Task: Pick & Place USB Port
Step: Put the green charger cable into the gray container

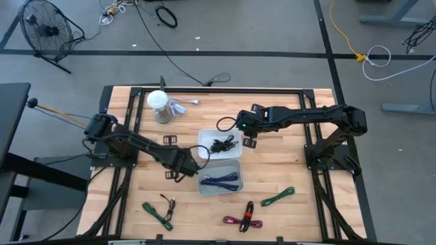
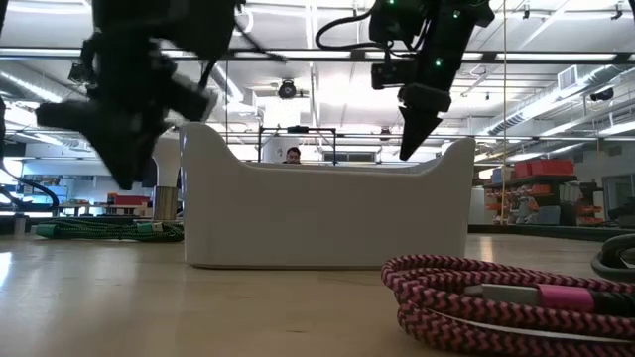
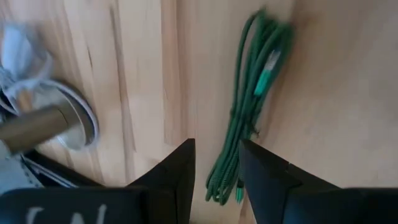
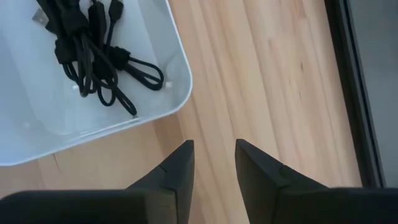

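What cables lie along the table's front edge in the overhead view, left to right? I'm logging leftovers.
Green cable → dark cable → magenta cable → black cable with red tie → second green cable.

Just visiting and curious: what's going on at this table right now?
Right gripper empty, beside the tray holding black cables. Left gripper empty, near the blue-cable tray. Green cables and pink cable loose on table. Nothing blocking.

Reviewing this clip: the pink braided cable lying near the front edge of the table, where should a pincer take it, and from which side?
Likely from straight above, across the middle of the pink braided cable, where a tie seems to pinch the loops into one narrow bundle. It lies flat on the table with a black cable across it, so fingers straddling that waist could catch both. The looped ends are looser and might slip. Both pincers, left and right, look empty.
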Controlling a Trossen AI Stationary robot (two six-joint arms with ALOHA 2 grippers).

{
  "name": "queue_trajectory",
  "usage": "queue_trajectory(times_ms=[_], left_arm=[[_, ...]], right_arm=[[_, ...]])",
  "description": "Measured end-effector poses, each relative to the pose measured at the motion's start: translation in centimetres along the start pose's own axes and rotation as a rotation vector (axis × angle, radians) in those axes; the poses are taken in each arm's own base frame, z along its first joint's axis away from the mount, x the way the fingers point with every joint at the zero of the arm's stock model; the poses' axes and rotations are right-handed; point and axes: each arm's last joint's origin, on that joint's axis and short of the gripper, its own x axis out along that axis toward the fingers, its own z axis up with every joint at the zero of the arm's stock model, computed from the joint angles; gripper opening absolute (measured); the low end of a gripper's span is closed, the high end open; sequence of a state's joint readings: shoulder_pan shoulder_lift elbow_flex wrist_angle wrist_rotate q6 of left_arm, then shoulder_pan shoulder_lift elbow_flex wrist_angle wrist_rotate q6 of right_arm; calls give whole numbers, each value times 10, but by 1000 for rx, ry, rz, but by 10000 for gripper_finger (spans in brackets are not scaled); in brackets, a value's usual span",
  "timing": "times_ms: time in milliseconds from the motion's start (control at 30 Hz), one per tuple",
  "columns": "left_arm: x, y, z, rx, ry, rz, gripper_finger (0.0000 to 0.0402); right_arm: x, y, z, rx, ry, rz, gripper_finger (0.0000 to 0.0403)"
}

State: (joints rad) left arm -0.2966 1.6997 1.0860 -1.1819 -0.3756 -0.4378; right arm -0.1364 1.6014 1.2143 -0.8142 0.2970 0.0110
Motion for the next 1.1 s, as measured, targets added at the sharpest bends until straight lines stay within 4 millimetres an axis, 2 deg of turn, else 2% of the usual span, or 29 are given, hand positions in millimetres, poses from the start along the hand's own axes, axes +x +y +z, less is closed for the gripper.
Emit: queue_trajectory(times_ms=[167, 433, 800, 933, 1100], left_arm=[[19, -6, -8, -2, 37, -46, 131], [32, -13, -1, 48, -69, -155, 131], [59, 7, 0, 8, -51, -203, 131], [63, 13, 2, -6, -42, -214, 128], [68, 21, 5, -53, -35, -231, 89]], right_arm=[[0, 0, -1, 6, 6, 0, 116], [0, 0, 1, 6, -7, 0, 116], [0, 0, 1, 11, -14, 0, 116], [0, 0, 3, 12, -27, 0, 116], [0, 0, 4, 10, -43, 1, 116]])
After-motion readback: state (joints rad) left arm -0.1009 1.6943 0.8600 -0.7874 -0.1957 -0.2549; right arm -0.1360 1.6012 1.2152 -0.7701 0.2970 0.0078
